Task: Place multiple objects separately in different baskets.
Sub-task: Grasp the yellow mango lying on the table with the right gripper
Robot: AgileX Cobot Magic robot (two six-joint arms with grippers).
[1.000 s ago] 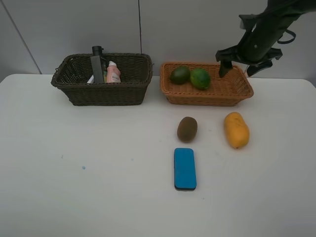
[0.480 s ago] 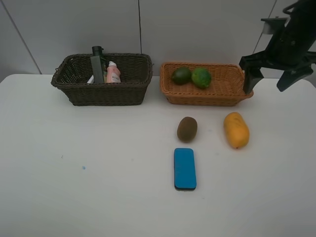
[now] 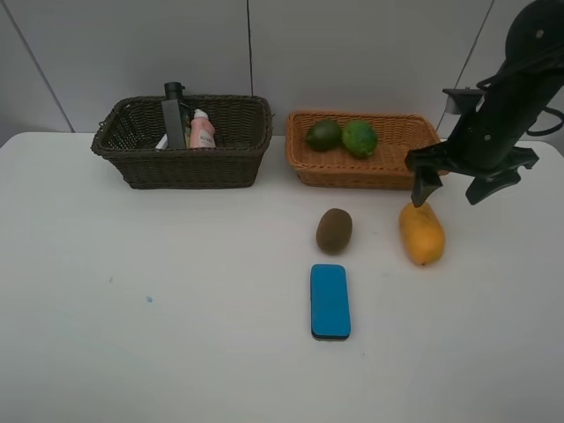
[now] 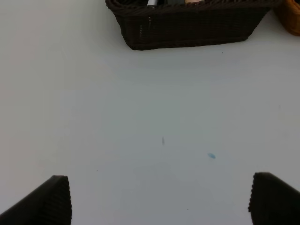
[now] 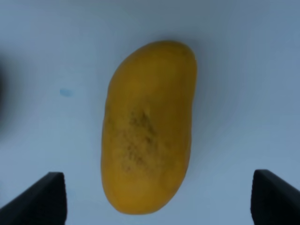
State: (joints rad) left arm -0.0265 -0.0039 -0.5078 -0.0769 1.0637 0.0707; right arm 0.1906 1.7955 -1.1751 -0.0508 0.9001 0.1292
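1. Mango (image 3: 422, 233), orange-yellow: we see it lying on the white surface (image 3: 176, 291), right of centre and just near of the light orange-tan basket (image 3: 361, 174). It is outside both baskets.
2. Right gripper (image 3: 449, 185): it hangs over the mango's far end with its jaws spread wide. In the right wrist view the mango sits between the two dark fingertips (image 5: 35, 199) with clear surface on both sides. Nothing is pinched, and no contact shows.
3. Left gripper (image 4: 159, 201): it is spread as well and holds nothing. In its wrist view we see only bare surface between the fingertips, with the dark brown basket (image 3: 189, 167) well beyond them. It does not show in the high view.
4. Kiwi (image 3: 334, 230): brown, on the surface left of the mango and apart from it.
5. Blue eraser (image 3: 330, 301): it lies flat on the surface just near of the kiwi, its long side running near to far.
6. Two green round fruits (image 3: 323, 134) (image 3: 359, 138): they sit side by side and touching, in the left half of the light basket.
7. Dark brown basket: far left, and the deeper of the two. It holds the dark green pump bottle (image 3: 174, 115) upright, with the pink bottle (image 3: 203, 130), white cap up, just right of it.
8. White tube (image 3: 162, 141): only a sliver shows, left of the pump bottle. We cannot tell more.
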